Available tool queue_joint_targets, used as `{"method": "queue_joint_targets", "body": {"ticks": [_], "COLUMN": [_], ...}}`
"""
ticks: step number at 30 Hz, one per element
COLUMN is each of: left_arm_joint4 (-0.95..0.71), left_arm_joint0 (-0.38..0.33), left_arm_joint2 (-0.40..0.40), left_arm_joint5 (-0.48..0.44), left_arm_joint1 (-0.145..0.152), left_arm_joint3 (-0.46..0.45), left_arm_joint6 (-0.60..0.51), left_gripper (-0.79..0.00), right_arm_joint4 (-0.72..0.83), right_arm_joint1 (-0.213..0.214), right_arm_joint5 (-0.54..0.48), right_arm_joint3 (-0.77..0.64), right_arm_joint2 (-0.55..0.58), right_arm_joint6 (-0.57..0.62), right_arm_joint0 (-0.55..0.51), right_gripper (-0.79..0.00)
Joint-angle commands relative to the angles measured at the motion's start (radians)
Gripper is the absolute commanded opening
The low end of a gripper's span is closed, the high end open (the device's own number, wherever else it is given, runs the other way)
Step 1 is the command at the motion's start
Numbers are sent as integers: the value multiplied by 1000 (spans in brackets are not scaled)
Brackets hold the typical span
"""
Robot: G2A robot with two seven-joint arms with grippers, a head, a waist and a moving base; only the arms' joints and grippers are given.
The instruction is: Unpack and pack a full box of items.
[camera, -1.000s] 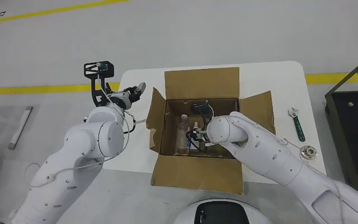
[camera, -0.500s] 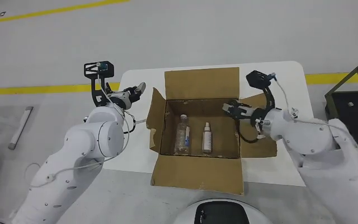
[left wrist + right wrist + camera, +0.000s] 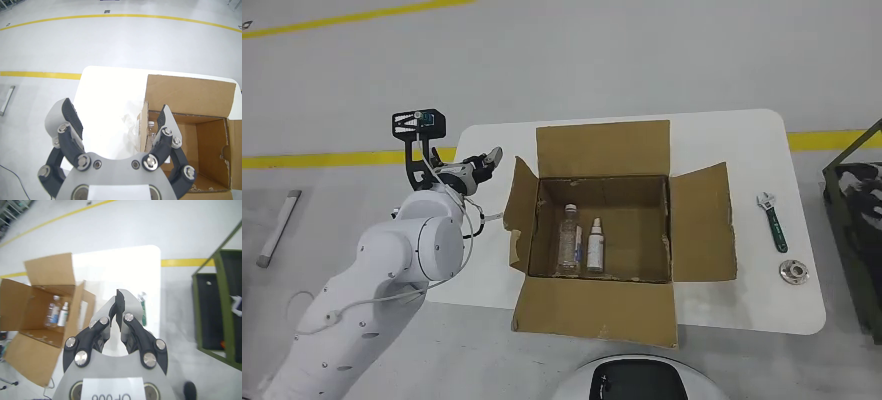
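Box (image 3: 597,310) sits open mid-worktop (image 3: 722,130), flaps out. Inside: 1 clear bottle (image 3: 568,240) + 1 spray bottle (image 3: 595,245), side by side. Out on worktop, right of box: 1 wrench (image 3: 775,222), 1 metal ring (image 3: 791,271). So 2 in, 2 out; approx halfway, I'd judge. My left claw (image 3: 115,106) is spread, empty, beside box; right claw (image 3: 117,300) pressed together, empty.

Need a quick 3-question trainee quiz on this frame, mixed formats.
1. True or false: the right gripper grips a bottle.
2. Beside the clear bottle in the box lies: A) a spray bottle B) a cup C) a sponge.
3. Fill in: the wrench lies outside the box, on the ___.

Key: 1 false, it is shut and empty; 2 A; 3 table.
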Motion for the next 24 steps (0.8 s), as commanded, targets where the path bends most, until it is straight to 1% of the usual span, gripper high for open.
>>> {"method": "queue_joint_targets", "body": {"ticks": [1, 3, 4, 5, 6, 8, 9, 10, 11, 12, 13, 14, 24], "left_arm_joint4": [0, 0, 0, 0, 0, 0, 0, 0, 0, 0, 0, 0, 0], "left_arm_joint0": [0, 0, 0, 0, 0, 0, 0, 0, 0, 0, 0, 0, 0], "left_arm_joint2": [0, 0, 0, 0, 0, 0, 0, 0, 0, 0, 0, 0, 0], "left_arm_joint5": [0, 0, 0, 0, 0, 0, 0, 0, 0, 0, 0, 0, 0], "left_arm_joint1": [0, 0, 0, 0, 0, 0, 0, 0, 0, 0, 0, 0, 0], "left_arm_joint3": [0, 0, 0, 0, 0, 0, 0, 0, 0, 0, 0, 0, 0], "left_arm_joint6": [0, 0, 0, 0, 0, 0, 0, 0, 0, 0, 0, 0, 0], "left_gripper": [0, 0, 0, 0, 0, 0, 0, 0, 0, 0, 0, 0, 0], "right_arm_joint4": [-42, -71, -92, -142, -178, -194, -205, -210, -205, -214, -223, -225, -225], "right_arm_joint1": [6, 10, 14, 18, 21, 24, 26, 27, 28, 30, 32, 32, 32], "right_arm_joint5": [-32, -57, -75, -93, -103, -109, -118, -126, -128, -137, -160, -164, -164], "right_arm_joint3": [9, 29, 34, 38, 51, 79, 95, 115, 137, 158, 181, 187, 187], "right_arm_joint2": [26, 30, 26, 20, 4, -36, -54, -76, -97, -120, -151, -160, -160], "right_arm_joint6": [66, 109, 134, 154, 177, 195, 198, 202, 201, 203, 214, 215, 215], "right_arm_joint0": [-31, -54, -62, -69, -75, -69, -65, -60, -54, -47, -43, -39, -39], "right_gripper": [-727, -717, -696, -702, -668, -566, -588, -576, -446, -351, -95, 0, 0]}}
